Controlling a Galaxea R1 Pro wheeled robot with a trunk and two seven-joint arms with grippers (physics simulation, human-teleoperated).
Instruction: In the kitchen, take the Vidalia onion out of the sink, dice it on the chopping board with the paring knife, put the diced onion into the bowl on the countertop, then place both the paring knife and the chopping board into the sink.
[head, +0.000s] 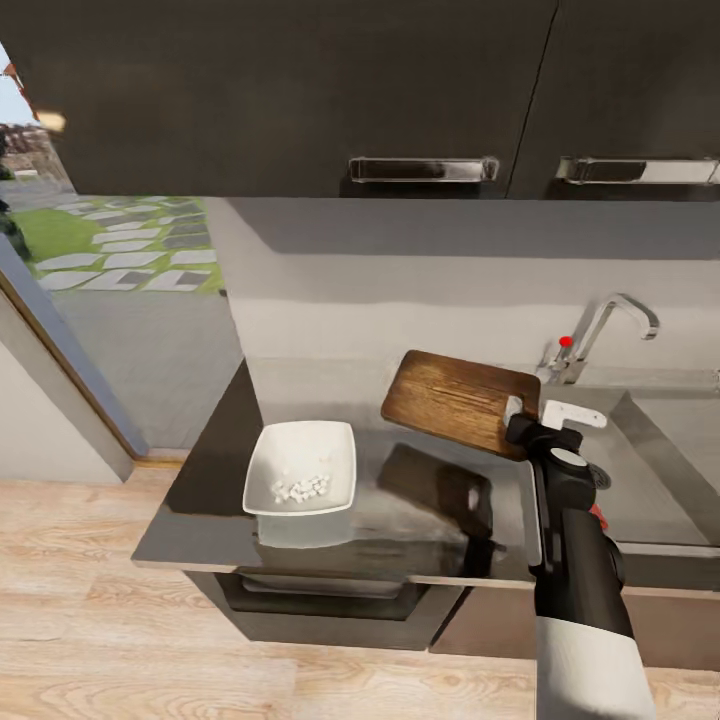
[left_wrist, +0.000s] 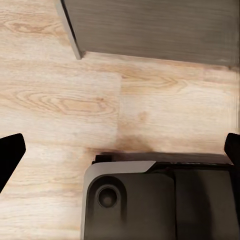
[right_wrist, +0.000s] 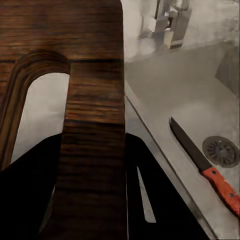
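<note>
**A:** Board in transit: the right hand (head: 527, 428) pinches the dark brown wooden chopping board with the oblong handle slot (head: 455, 398) by its slotted end, lifted and tilted just beside the stainless-steel sink with the round dark drain (right_wrist: 200, 112). Why hold it there?

**B:** Likely because the slot end gives a firm edge to carry it into the sink. The slim paring knife with the dark blade and red-orange handle (right_wrist: 205, 165) already lies in the basin, beside the drain.

**A:** And the onion?

**B:** Diced pale pieces (head: 303, 487) sit in the shallow white square bowl (head: 300, 440), well apart from the sink on the smooth grey reflective tabletop (head: 210, 500).

**A:** The left hand?

**B:** Its dark fingertips (left_wrist: 10, 155) stand spread wide over the pale wood-plank floor (left_wrist: 60, 100), holding nothing.

**A:** The room?

**B:** Dark wall cabinets with steel handles (head: 423, 168) hang above the sink; an angular chrome tap (head: 610, 330) stands behind it.
</note>
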